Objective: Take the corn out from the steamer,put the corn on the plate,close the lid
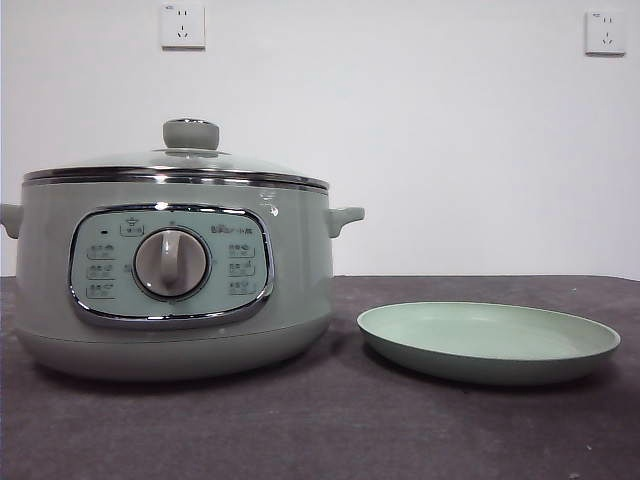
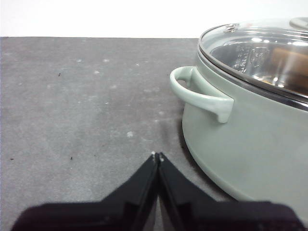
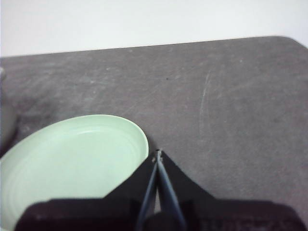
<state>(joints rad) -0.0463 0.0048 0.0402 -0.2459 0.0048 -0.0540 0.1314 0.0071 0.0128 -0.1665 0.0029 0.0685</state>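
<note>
Glass lid on steamer, plate beside, both grippers' jaws clenched empty.

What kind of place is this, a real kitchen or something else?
Probably a lab or test bench, not a kitchen: the steamer and an empty plate sit on a dark grey table before a bare white wall with two sockets, and both robot arms wait beside them.

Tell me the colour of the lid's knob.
Grey-green, like the steamer; the lid knob shows best in the front view.
</note>
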